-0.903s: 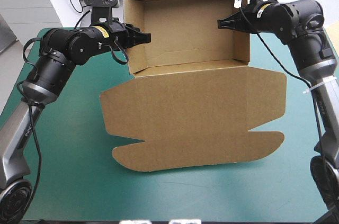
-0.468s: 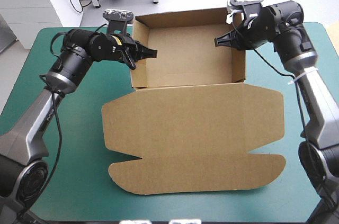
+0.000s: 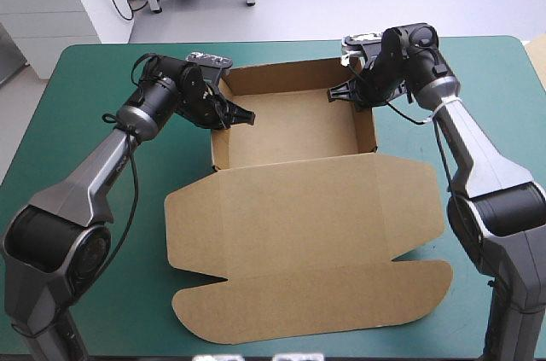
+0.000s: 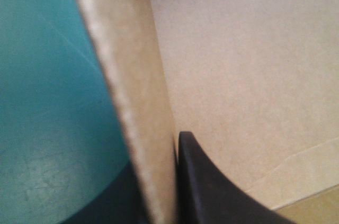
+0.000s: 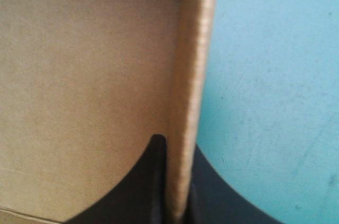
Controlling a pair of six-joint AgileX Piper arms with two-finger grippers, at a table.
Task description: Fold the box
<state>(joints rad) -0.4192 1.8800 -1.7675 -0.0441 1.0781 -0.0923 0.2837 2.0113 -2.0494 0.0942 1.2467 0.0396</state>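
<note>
The brown box (image 3: 290,126) stands as an open tray at the far middle of the table, walls raised, its lid (image 3: 307,233) lying flat toward the front edge. My left gripper (image 3: 240,116) is shut on the tray's left wall, one black finger inside and one outside. In the left wrist view that wall (image 4: 132,91) runs between the fingers of the gripper (image 4: 156,158). My right gripper (image 3: 341,93) is shut on the right wall near its far corner. The right wrist view shows this wall (image 5: 190,65) pinched in the gripper (image 5: 177,147).
Bare teal-green cover (image 3: 102,207) lies to the left and right of the box. The lid's curved flaps reach close to the table's front edge. Both arms stretch over the cover's sides.
The tray, earlier held tilted up off the table, has come down to sit level. Both grippers dropped with it and stayed on its side walls.
</note>
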